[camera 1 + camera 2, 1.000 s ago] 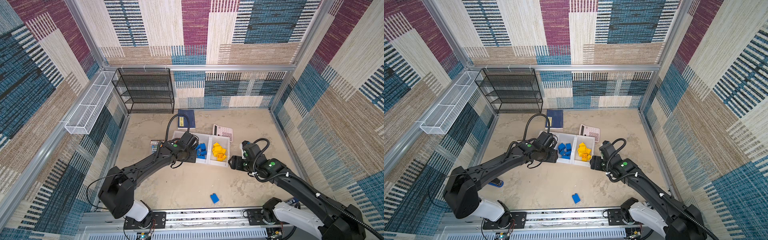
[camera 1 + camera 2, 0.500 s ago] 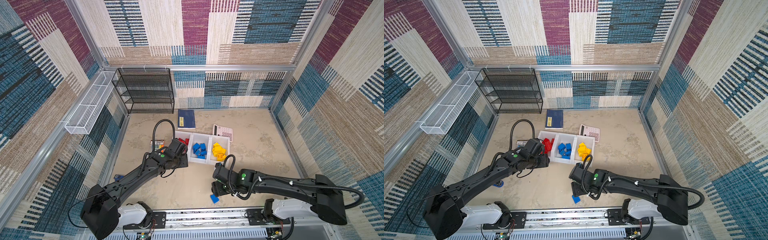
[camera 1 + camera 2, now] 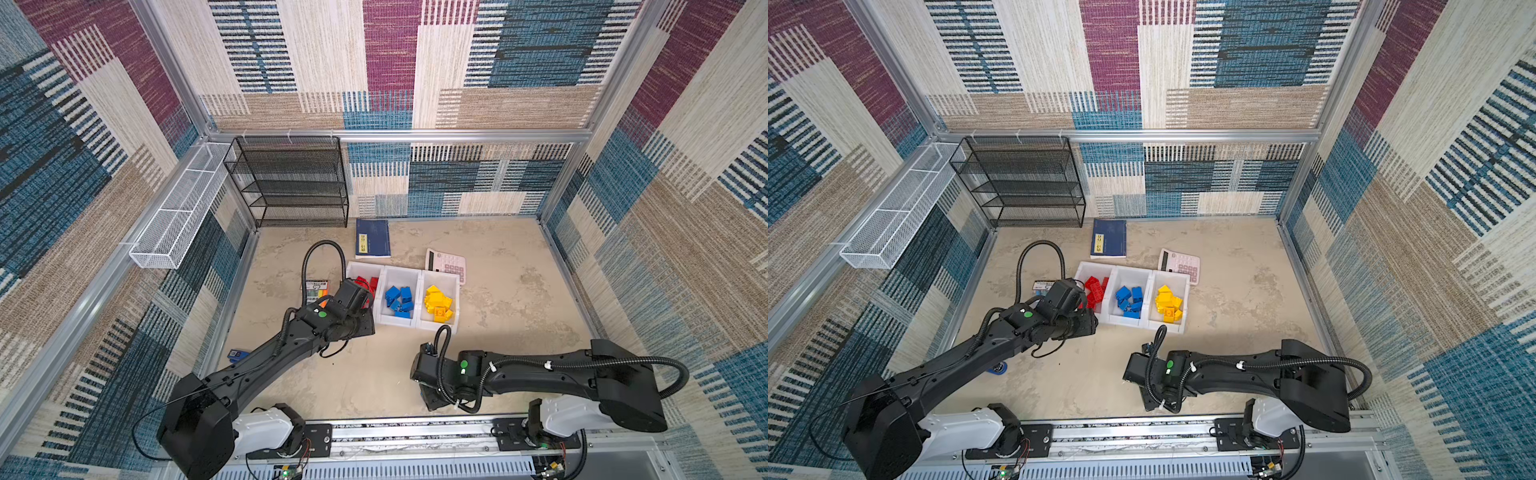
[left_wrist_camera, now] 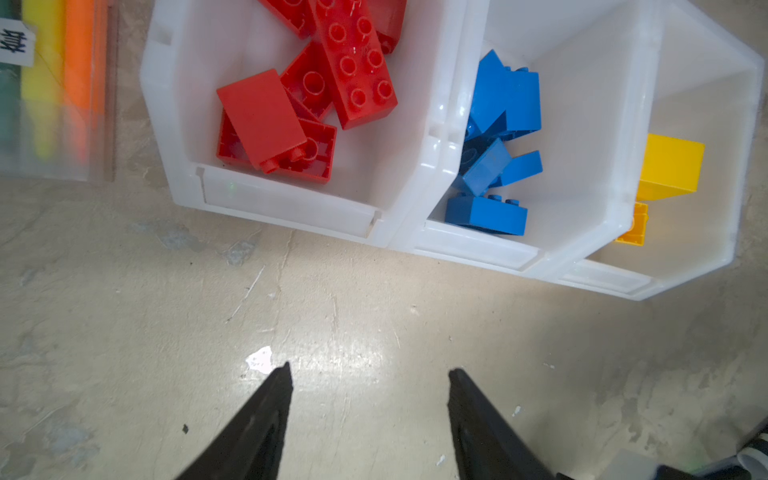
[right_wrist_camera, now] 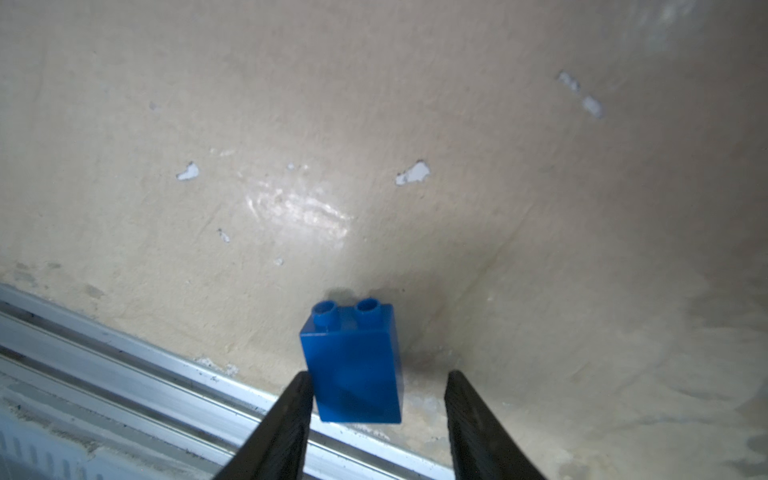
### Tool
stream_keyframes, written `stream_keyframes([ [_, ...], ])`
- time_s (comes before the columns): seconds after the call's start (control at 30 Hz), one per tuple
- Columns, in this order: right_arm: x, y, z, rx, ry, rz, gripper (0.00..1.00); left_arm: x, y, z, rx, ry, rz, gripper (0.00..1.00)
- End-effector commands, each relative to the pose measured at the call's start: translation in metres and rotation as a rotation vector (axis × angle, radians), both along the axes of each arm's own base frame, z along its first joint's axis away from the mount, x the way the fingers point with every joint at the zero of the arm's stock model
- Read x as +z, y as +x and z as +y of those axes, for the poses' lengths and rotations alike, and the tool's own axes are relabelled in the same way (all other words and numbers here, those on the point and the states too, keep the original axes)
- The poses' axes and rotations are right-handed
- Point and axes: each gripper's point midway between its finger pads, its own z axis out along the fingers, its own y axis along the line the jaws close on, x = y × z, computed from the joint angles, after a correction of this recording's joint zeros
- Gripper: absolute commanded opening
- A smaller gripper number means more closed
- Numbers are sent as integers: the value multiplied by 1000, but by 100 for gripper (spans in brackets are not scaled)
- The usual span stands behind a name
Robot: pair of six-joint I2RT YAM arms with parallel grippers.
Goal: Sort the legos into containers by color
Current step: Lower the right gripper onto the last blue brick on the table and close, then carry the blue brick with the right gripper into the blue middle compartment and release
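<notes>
Right wrist view: right gripper (image 5: 378, 374) jaws apart, straddling two-stud blue brick (image 5: 351, 365) on surface (image 5: 374, 166) beside rail (image 5: 124, 374) (not clamped yet) | step: pick-up | next: close, lift, carry to middle bin (image 3: 401, 277) | left gripper (image 4: 370, 370) agape, empty.

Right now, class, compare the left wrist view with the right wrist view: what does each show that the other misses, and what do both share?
Only the left wrist view: three white bins holding red bricks, blue bricks and yellow bricks, with a marker pack beside them.
Only the right wrist view: one loose blue brick on the table, near a metal rail.
Both: beige table and open black jaws, the left gripper over bare table, the right gripper straddling the loose blue brick.
</notes>
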Motion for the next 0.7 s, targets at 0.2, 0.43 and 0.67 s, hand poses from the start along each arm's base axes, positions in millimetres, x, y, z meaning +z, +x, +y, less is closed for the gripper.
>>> stream_keyframes([
  [0.2, -7, -1, 14, 3, -1, 9, 53, -1, -1, 1, 17, -20, 4, 63],
  [0.43, -7, 1, 17, -5, -16, 0, 35, -3, -4, 5, 24, -21, 5, 63],
  [0.67, 22, 29, 29, 47, -20, -111, 35, -1, -8, 13, 44, -25, -6, 63],
])
